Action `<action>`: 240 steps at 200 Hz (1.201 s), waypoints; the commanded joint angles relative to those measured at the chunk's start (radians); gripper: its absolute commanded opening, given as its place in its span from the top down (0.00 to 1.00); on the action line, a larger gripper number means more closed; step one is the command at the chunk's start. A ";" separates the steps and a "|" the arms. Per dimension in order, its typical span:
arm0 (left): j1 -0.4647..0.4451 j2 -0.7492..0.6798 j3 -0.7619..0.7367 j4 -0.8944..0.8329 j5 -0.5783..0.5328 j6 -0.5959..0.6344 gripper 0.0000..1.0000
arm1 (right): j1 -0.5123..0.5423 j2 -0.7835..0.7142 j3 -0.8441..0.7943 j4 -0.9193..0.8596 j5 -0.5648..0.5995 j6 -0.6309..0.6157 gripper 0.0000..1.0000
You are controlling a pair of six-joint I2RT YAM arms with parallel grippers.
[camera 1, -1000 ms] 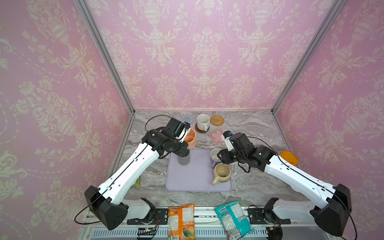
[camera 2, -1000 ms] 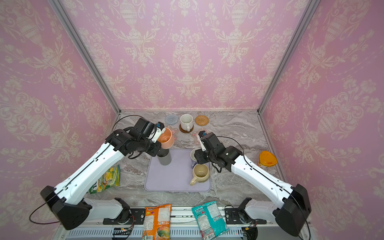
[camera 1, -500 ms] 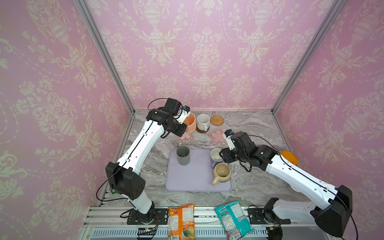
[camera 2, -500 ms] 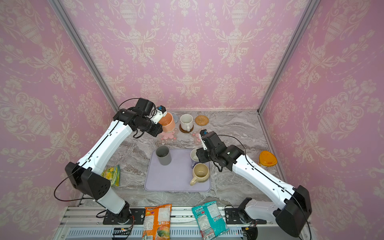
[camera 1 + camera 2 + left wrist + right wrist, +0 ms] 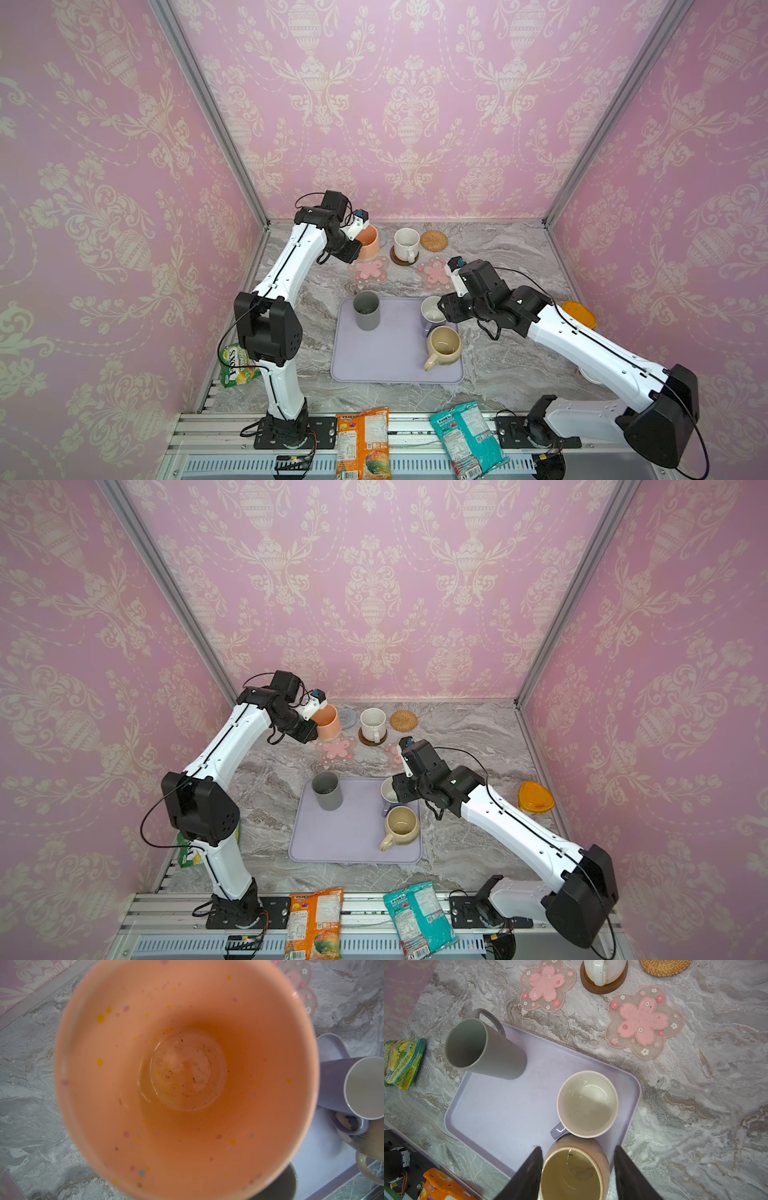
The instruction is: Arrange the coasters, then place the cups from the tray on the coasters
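At the table's back left, the left gripper (image 5: 357, 237) clamps the peach cup (image 5: 369, 245) beside the grey-blue coaster (image 5: 349, 718); the right gripper (image 5: 578, 1148) hangs, jaws apart, over the tray (image 5: 500, 1118).

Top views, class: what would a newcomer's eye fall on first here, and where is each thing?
The peach-orange cup, gripped by the left gripper at the back left of the table. Next, the lavender tray in the middle, carrying three cups, with the open right gripper above its right side. Behind it, a white cup stands on the dark brown coaster.
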 commanded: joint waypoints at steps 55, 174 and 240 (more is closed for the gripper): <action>0.023 0.202 0.184 0.023 0.023 0.138 1.00 | -0.018 0.073 0.062 -0.006 0.013 -0.012 0.44; 0.042 0.319 0.222 0.051 0.068 0.161 1.00 | -0.044 0.138 0.117 0.000 -0.017 -0.019 0.44; 0.042 0.322 0.161 0.072 0.064 0.179 1.00 | -0.048 0.144 0.114 0.002 -0.031 -0.013 0.44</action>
